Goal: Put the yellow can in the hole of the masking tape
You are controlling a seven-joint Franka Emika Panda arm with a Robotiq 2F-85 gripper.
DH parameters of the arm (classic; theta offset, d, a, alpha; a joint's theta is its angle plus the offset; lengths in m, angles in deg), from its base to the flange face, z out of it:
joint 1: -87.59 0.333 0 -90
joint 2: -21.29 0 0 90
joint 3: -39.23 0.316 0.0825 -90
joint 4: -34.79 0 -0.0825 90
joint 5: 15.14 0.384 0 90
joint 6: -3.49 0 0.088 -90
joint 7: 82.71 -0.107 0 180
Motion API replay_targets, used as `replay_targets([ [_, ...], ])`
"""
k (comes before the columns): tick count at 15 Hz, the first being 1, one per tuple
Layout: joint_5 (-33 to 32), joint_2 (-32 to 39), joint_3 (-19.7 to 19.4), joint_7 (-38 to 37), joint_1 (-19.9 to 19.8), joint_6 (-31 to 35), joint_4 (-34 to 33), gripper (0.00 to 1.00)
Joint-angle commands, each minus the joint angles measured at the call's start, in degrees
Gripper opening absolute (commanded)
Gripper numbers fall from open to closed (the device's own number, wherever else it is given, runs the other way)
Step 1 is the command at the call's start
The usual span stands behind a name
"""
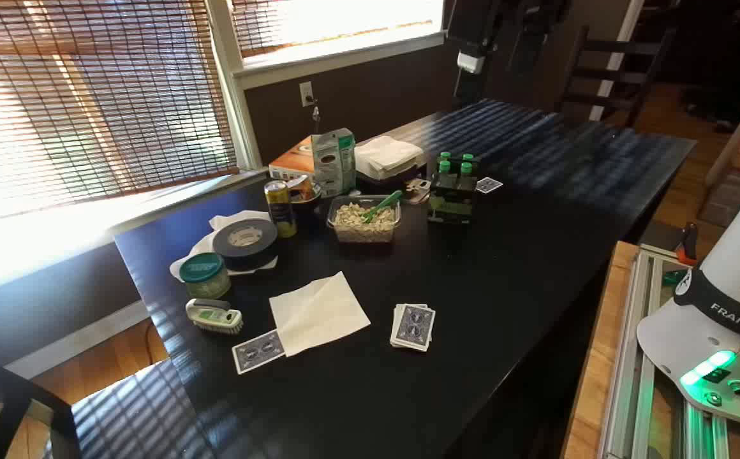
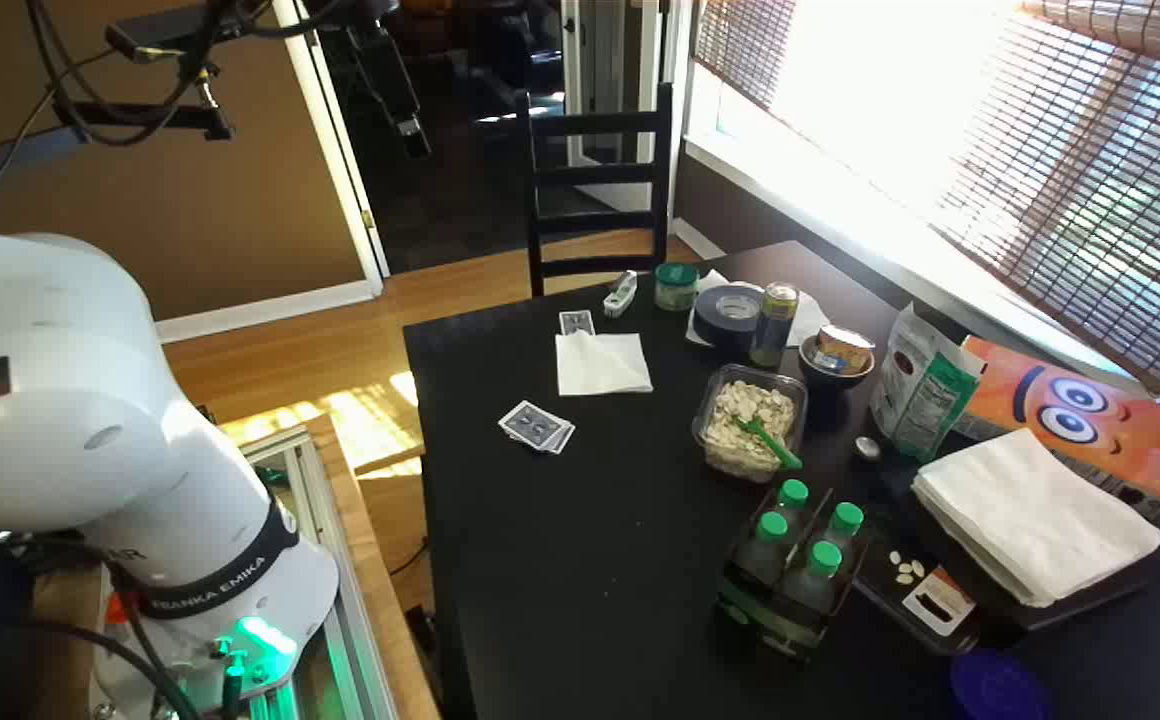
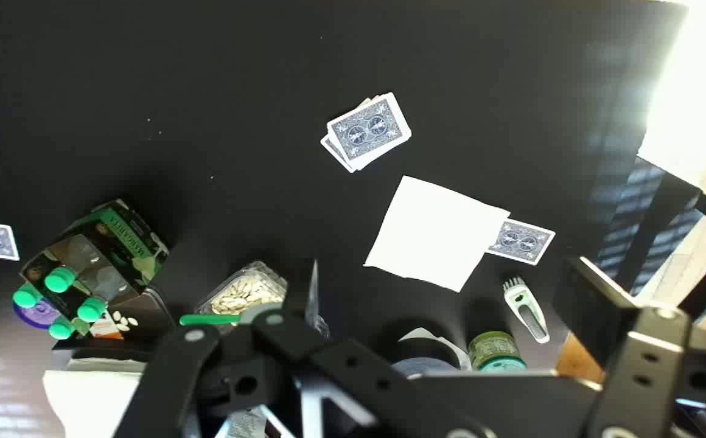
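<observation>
- Claw (image 3: 447, 291): fingers spread wide; the black table (image 3: 237, 121) is visible through the gap in the wrist view.
- White napkin (image 3: 438, 234): flat, just past the fingertips, in line with the gap.
- Brush (image 3: 529, 313): below the gap, near the finger at the right of the wrist view.
- Teal-lidded jar (image 3: 494, 349): below the gap, just beside the brush.
- Masking tape (image 1: 244, 252): below the gap, partly covered by the claw in the wrist view; lies flat on a white sheet (image 1: 203, 245).
- Yellow can (image 1: 282, 211): upright, just beside the masking tape and outside its hole in both exterior views; contact cannot be determined. Not distinguishable in the wrist view, where the claw blocks the area.
- Seed tub (image 3: 248, 295): below and outside the finger at the left of the wrist view; green spoon (image 3: 210, 319) in it.
- Card stack (image 3: 370, 131): farther past the fingertips, beyond the napkin.
- Bottle carrier (image 3: 109, 243): well out to the left of the claw in the wrist view.
</observation>
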Motion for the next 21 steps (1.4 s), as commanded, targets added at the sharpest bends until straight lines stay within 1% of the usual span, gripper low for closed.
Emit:
replay_targets([
  [1, -0.10, 0.07, -0.10, -0.05, 0.08, -0.13, -0.12, 1.00],
  [7, -0.10, 0.07, -0.10, -0.05, 0.08, -0.13, -0.12, 1.00],
  [8, -0.22, 0.86, 0.92, -1.84, -0.76, 0.78, -0.57, 1.00],
  [10, -1.51, 3.40, 3.26, -6.48, -3.80, 5.07, -0.88, 1.00],
  [12, -3.69, 7.26, 5.05, -8.48, -5.64, 11.80, -0.68, 1.00],
  [14, -6.06, 13.32, 6.55, -8.51, -7.06, 19.76, -0.87, 1.00],
  [16, -7.89, 20.53, 6.44, -7.04, -7.50, 26.35, -2.34, 1.00],
  [17, -7.27, 24.17, 7.80, -4.86, -9.81, 29.31, -3.51, 1.00],
  [19, -7.14, 31.10, 7.71, -2.19, -11.78, 33.47, -5.84, 1.00],
  [20, -8.28, 34.51, 8.32, -2.64, -14.05, 33.99, -7.72, 1.00],
  [21, -10.70, 37.94, 9.07, -5.00, -16.20, 33.57, -10.06, 1.00],
])
